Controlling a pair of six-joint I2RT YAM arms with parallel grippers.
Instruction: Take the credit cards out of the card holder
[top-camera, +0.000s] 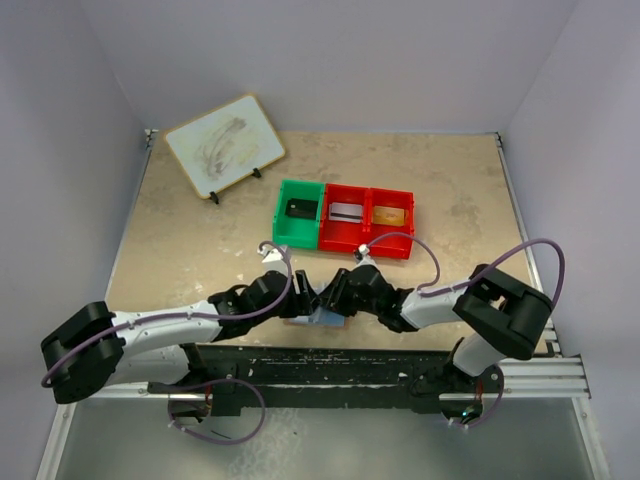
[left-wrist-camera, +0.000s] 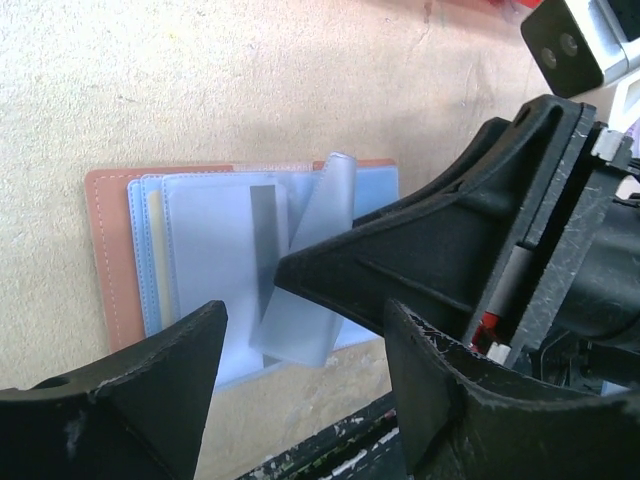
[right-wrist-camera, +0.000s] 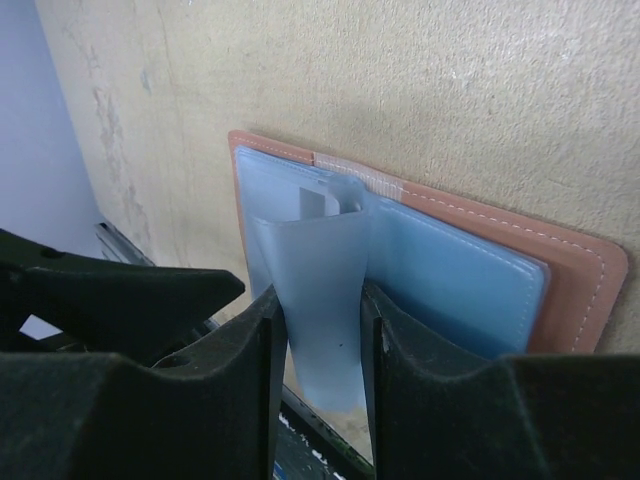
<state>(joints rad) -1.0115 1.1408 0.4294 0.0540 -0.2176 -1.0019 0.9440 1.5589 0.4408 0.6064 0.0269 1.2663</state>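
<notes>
The card holder (top-camera: 322, 319) lies open and flat by the table's front edge, with a tan-pink outer edge (left-wrist-camera: 108, 260) (right-wrist-camera: 578, 275) and pale blue inner panels. A pale card with a dark stripe (left-wrist-camera: 262, 225) sits in one panel. My right gripper (top-camera: 336, 296) (right-wrist-camera: 320, 300) is shut on a pale translucent plastic sheet (right-wrist-camera: 312, 250) (left-wrist-camera: 300, 325) that rises, curled, from the holder's middle. My left gripper (top-camera: 300, 300) (left-wrist-camera: 305, 312) is open and empty, close above the holder's near edge, and the right gripper's finger (left-wrist-camera: 420, 250) reaches across in front of it.
A green bin (top-camera: 281, 220) holding a dark item and a red two-part bin (top-camera: 366, 245) holding a grey card (top-camera: 346, 211) and an orange card (top-camera: 389, 215) stand behind the grippers. A pale board on a stand (top-camera: 224, 145) is at the back left. A black rail (top-camera: 330, 365) runs along the front edge.
</notes>
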